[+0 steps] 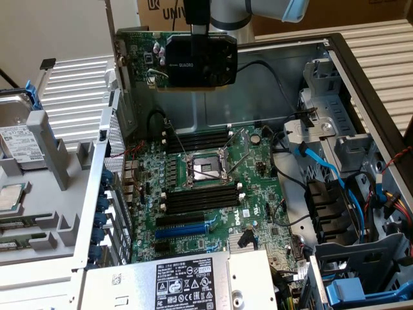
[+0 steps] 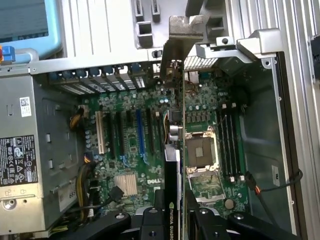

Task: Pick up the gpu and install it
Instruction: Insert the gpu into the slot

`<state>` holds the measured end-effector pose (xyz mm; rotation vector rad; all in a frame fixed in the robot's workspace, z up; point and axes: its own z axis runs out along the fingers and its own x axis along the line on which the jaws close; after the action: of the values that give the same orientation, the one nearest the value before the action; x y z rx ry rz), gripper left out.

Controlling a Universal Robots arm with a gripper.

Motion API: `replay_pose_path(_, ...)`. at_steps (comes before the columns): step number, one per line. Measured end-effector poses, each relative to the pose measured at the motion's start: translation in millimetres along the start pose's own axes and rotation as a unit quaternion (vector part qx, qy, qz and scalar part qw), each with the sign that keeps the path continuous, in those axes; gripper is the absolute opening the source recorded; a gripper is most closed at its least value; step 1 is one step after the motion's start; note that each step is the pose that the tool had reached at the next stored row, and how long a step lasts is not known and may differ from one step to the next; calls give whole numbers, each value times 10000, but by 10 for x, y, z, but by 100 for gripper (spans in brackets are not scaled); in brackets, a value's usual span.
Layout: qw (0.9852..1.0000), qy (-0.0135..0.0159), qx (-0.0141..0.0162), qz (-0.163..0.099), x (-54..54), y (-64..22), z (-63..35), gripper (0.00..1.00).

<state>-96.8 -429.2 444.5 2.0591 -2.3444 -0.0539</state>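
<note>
A hard drive (image 1: 16,132) lies at 9 o'clock of the open case (image 1: 361,71). The hand (image 1: 197,29) is clamped on the top edge of the gpu (image 1: 200,61). The card hangs upright at 12 o'clock of the CPU socket (image 1: 205,169), above the motherboard (image 1: 258,194) and not seated. Blue cables (image 1: 322,168) run at 3 o'clock.

Open gap btw gpu (image 1: 193,59), mobo (image 1: 258,194); cables (image 1: 321,169) beside.

A silver-grey tubular robot arm (image 1: 261,6) with a pale blue plastic joint cap (image 1: 295,8). At its tip, a black end effector (image 2: 175,202) with two blocky, matte black fingers (image 2: 159,207) and curved black housing.
</note>
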Motion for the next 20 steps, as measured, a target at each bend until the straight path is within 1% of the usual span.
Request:
replay_pose_path(3,10000,1,-1,-2,-5,-5,0,26)
replay_pose_path(4,10000,0,4,-12,-11,-7,2,26)
replay_pose_path(5,9998,-5,78,-181,-11,-7,9,26)
replay_pose_path(7,9995,-21,151,-289,-11,-7,13,26)
replay_pose_path(8,9993,-31,184,-329,-11,-7,14,26)
replay_pose_path(9,9992,-46,205,-343,-11,-9,17,26)
replay_pose_path(10,9991,-62,218,-345,-8,-10,22,26)
replay_pose_path(11,9991,-92,230,-346,-3,-11,28,26)
replay_pose_path(12,9990,-136,234,-347,4,-11,32,26)
replay_pose_path(13,9989,-193,236,-347,14,-11,37,26)
replay_pose_path(14,9988,-253,237,-348,29,-12,41,26)
replay_pose_path(15,9985,-359,233,-350,62,-13,51,26)
replay_pose_path(16,9983,-390,237,-350,81,-12,61,26)
replay_pose_path(17,9982,-414,250,-351,117,1,82,26)
replay_pose_path(20,9980,-447,279,-354,175,20,113,26)
